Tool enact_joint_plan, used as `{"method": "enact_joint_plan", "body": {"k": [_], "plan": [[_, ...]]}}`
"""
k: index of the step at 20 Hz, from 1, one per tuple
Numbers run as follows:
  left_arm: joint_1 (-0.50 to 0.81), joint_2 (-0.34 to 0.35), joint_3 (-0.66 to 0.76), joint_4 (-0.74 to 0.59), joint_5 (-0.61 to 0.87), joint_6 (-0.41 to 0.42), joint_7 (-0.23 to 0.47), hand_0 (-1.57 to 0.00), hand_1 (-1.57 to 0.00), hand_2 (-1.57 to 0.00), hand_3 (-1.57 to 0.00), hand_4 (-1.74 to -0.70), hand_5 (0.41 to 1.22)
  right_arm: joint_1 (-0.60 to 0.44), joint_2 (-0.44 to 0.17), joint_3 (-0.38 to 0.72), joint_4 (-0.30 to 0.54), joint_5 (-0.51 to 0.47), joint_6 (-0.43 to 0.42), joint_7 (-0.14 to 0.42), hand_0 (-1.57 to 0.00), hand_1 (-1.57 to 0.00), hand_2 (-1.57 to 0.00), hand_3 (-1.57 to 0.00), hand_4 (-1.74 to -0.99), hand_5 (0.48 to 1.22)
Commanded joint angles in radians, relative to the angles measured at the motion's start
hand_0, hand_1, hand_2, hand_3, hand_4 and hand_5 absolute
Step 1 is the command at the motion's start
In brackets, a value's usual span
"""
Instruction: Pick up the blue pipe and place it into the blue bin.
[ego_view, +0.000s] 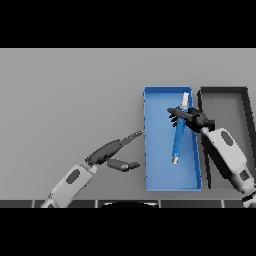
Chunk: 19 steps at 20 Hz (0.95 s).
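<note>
Right hand (196, 118) over the blue bin (150, 145), fingers curled round the upper part of the pipe (178, 137), white tip toward the far wall, metal end hanging low near the bin floor. Left hand (111, 151) on the table (65, 100) just left of the bin, fingers straight, thumb apart. Dark bin (225, 107) right of the blue one.

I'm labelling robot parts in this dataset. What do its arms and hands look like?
Both arms are white, rounded shells with dark grey oval insets and grey joint sections. The left hand and right hand are dark grey to black, each with slim fingers and a thumb. No cables or markings show.
</note>
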Motion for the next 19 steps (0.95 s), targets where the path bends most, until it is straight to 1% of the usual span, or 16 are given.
{"method": "enact_joint_plan", "body": {"k": [1, 2, 4, 5, 6, 7, 9, 10, 11, 12, 14, 15, 16, 17, 18, 19], "plan": [[0.001, 0.001, 0.004, -0.013, 0.007, 0.002, -0.002, 0.00, 0.00, 0.00, 0.00, -0.83, 0.477, -0.005, -0.012, 0.019, -0.022, 0.024, 0.026, -0.007, -0.38, -0.36, -0.35, -0.21, -1.234, 1.091], [0.002, 0.004, 0.002, -0.013, 0.010, -0.002, 0.002, 0.00, 0.00, 0.00, 0.00, -0.83, 0.477, -0.007, -0.039, 0.046, -0.044, 0.057, 0.054, -0.038, -0.31, -0.29, -0.28, -0.17, -1.215, 1.044], [-0.004, -0.007, 0.000, 0.004, 0.005, -0.001, -0.002, 0.00, 0.00, 0.00, 0.00, -0.83, 0.475, -0.019, -0.056, 0.080, -0.065, 0.096, 0.059, -0.022, -0.20, -0.18, -0.18, -0.11, -1.199, 0.967], [0.000, -0.003, 0.000, -0.014, 0.009, -0.001, -0.006, 0.00, 0.00, 0.00, 0.00, -0.83, 0.473, -0.015, -0.063, 0.092, -0.076, 0.109, 0.064, -0.014, -0.16, -0.15, -0.14, -0.09, -1.196, 0.933], [0.006, 0.004, 0.001, -0.015, 0.006, 0.001, -0.012, 0.00, 0.00, 0.00, 0.00, -0.83, 0.472, -0.013, -0.067, 0.099, -0.091, 0.116, 0.060, -0.005, -0.15, -0.12, -0.11, -0.07, -1.192, 0.907], [0.001, -0.001, -0.001, -0.019, 0.005, 0.004, 0.000, 0.00, 0.00, 0.00, 0.00, -0.83, 0.471, -0.020, -0.065, 0.099, -0.093, 0.119, 0.056, -0.004, -0.12, -0.09, -0.09, -0.05, -1.189, 0.880], [-0.009, -0.008, -0.001, -0.008, 0.006, 0.003, 0.020, 0.00, 0.00, 0.00, 0.00, -0.83, 0.471, -0.014, -0.062, 0.100, -0.091, 0.127, 0.045, -0.018, -0.08, -0.06, -0.06, -0.03, -1.196, 0.838], [-0.002, 0.003, 0.005, -0.018, 0.009, 0.003, 0.004, 0.00, 0.00, 0.00, 0.00, -0.83, 0.471, -0.016, -0.061, 0.100, -0.085, 0.131, 0.040, -0.022, -0.06, -0.05, -0.05, -0.03, -1.188, 0.818], [-0.003, -0.005, -0.001, -0.013, 0.006, 0.004, 0.009, 0.00, 0.00, 0.00, 0.00, -0.83, 0.471, -0.026, -0.056, 0.099, -0.079, 0.136, 0.027, -0.016, -0.05, -0.04, -0.04, -0.02, -1.182, 0.807], [0.002, 0.008, 0.007, -0.023, 0.009, 0.004, 0.000, 0.00, 0.00, 0.00, 0.00, -0.83, 0.472, -0.023, -0.060, 0.104, -0.080, 0.142, 0.035, -0.019, -0.04, -0.03, -0.03, -0.02, -1.182, 0.795], [0.005, 0.001, -0.004, -0.025, 0.002, 0.007, 0.011, 0.00, 0.00, 0.00, 0.00, -0.83, 0.470, -0.013, -0.051, 0.102, -0.075, 0.142, 0.029, -0.039, -0.03, -0.02, -0.02, -0.01, -1.176, 0.783], [0.010, 0.006, -0.006, -0.034, -0.001, 0.008, 0.008, 0.00, 0.00, 0.00, 0.00, -0.83, 0.471, -0.010, -0.066, 0.101, -0.074, 0.146, 0.041, -0.044, -0.02, -0.01, -0.01, -0.01, -1.186, 0.774], [0.009, 0.010, -0.002, -0.038, 0.005, 0.004, 0.010, 0.00, 0.00, 0.00, 0.00, -0.83, 0.472, -0.019, -0.065, 0.105, -0.073, 0.153, 0.051, -0.045, -0.02, -0.01, -0.01, -0.01, -1.186, 0.772], [0.010, 0.014, -0.001, -0.046, 0.005, 0.007, 0.016, 0.00, 0.00, 0.00, 0.00, -0.83, 0.472, -0.017, -0.063, 0.106, -0.084, 0.149, 0.038, -0.036, -0.02, -0.01, -0.01, -0.01, -1.186, 0.766], [0.006, 0.010, -0.002, -0.041, 0.006, 0.006, 0.022, 0.00, 0.00, 0.00, 0.00, -0.83, 0.473, -0.014, -0.060, 0.106, -0.082, 0.147, 0.042, -0.041, -0.02, -0.01, -0.01, -0.01, -1.186, 0.767], [-0.003, 0.002, -0.002, -0.037, 0.003, 0.011, 0.032, 0.00, 0.00, 0.00, 0.00, -0.83, 0.474, -0.016, -0.063, 0.111, -0.086, 0.150, 0.047, -0.029, -0.02, -0.01, -0.01, -0.01, -1.186, 0.769]]}}
